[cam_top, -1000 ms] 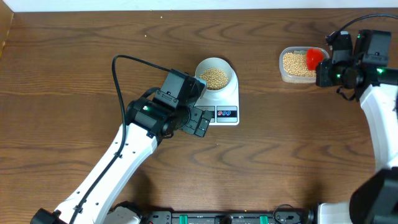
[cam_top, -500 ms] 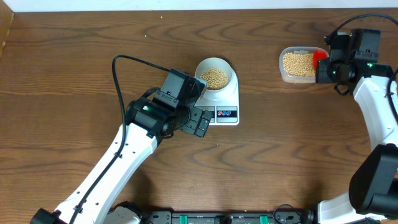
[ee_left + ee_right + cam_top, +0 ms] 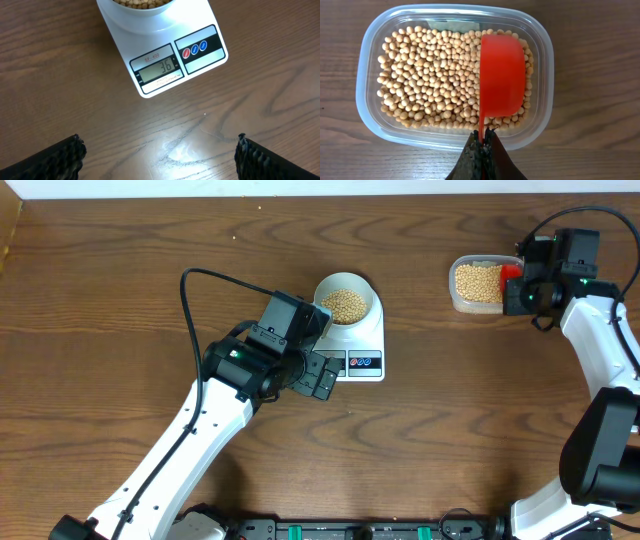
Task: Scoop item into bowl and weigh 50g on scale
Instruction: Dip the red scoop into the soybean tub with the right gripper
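The right gripper is clamped on the red scoop, whose cup lies over soybeans in the clear tub. The left gripper hangs spread wide before the scale, which bears the bean-filled bowl on the brown wood table. Since a second ago the scoop has drawn toward the tub's edge; the left arm is unmoved.

You get bright, even light; a white glare patch shines on the table, and everything looks sharp.

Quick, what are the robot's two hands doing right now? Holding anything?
Left gripper: open, holding nothing.
Right gripper: closed on the handle of the red plastic scoop.
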`<state>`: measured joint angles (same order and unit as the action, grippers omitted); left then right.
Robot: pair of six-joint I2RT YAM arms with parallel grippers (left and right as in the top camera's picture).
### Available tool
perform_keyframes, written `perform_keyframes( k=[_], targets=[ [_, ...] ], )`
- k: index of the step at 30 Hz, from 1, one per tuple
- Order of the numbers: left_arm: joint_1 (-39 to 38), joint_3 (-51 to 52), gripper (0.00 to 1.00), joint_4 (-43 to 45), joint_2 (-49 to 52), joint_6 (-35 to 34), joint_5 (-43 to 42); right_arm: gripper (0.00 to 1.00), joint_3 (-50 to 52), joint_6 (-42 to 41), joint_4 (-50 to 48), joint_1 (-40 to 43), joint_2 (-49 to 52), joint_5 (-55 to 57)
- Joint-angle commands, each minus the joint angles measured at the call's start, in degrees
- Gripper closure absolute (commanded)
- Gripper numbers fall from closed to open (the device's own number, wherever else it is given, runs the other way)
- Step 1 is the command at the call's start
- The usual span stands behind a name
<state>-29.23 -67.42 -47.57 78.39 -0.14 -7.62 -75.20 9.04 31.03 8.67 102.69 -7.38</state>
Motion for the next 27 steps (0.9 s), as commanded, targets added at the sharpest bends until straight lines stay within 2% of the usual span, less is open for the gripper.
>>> perform_keyframes(
  k=[1, 18, 27],
  targets=[
    [0.28, 0.09, 0.02, -0.11, -0.02, 0.35, -0.33, 0.99, -0.85, -1.18, -0.02, 0.31, 1.05, -4.44],
    [0.28, 0.09, 0.02, -0.11, -0.04, 0.35, -0.33, 0.99, -0.85, -6.54, -1.33, 0.68, 5.79, -21.59],
    [0.28, 0.09, 0.02, -0.11, -0.04, 0.35, -0.33, 0.99, -0.85, -7.76, -1.29, 6.21, 5.79, -32.63]
  ],
)
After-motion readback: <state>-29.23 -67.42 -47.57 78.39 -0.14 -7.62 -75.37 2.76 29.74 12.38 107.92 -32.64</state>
